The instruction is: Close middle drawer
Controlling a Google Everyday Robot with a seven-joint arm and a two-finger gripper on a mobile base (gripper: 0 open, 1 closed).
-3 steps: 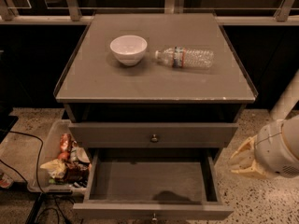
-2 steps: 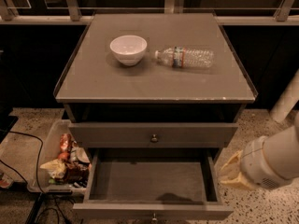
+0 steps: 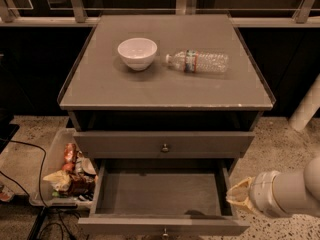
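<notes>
Two drawer fronts show. Which one is to be shut? (Operator)

The lower one. The middle drawer (image 3: 160, 196) is pulled well out toward the near side, its inside exposed below the top drawer (image 3: 165, 144), which sits closed. Its front, with the small knob (image 3: 165, 231), lies at the near edge of the view. (Technician)

Where is the gripper? (Operator)

The gripper (image 3: 239, 196) hangs at the near right, just beside the drawer's right front corner. It is outside the side wall and, as far as can be judged, not touching it. Whether it is spread or closed cannot be told from this angle; nothing is seen in its hold. (Technician)

How should the push be made? (Operator)

1. Bring the gripper round to the near side of the front panel, clear of the right corner.
2. Set contact on the flat front close to the knob; an off-centre push would likely rack the drawer on its runners.
3. Press straight toward the far side, in line with the runners, without bearing down.
4. Stop when the front stands flush with the top drawer's front.

The bowl (image 3: 137, 53) and bottle (image 3: 197, 62) on the cabinet top are well apart from this path and need no attention. (Technician)
</notes>
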